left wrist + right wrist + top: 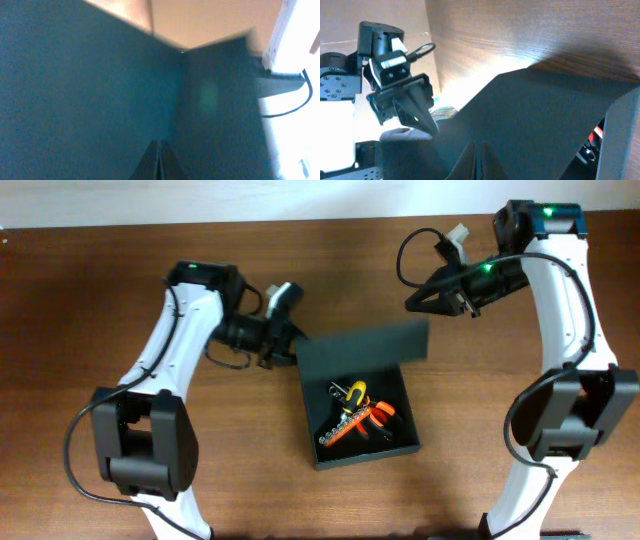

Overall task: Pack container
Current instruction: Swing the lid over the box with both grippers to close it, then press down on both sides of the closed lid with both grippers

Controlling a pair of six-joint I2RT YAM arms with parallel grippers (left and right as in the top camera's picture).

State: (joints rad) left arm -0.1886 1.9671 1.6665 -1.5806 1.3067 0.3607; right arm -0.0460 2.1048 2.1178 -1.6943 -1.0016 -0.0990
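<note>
The container is a dark green-black open box in the middle of the table. Its flap lid stands raised at the back. Orange, yellow and black hand tools lie inside. My left gripper is shut and sits at the box's back left corner, at the lid's left end. In the left wrist view its shut fingers point at the dark box surface. My right gripper is shut, just behind the lid's right corner. In the right wrist view its fingers lie close against the lid.
The brown wooden table has a pale wall along its back edge. The left arm's gripper shows in the right wrist view beyond the lid. A red tool part peeks from the box there. Arm bases stand at both front corners.
</note>
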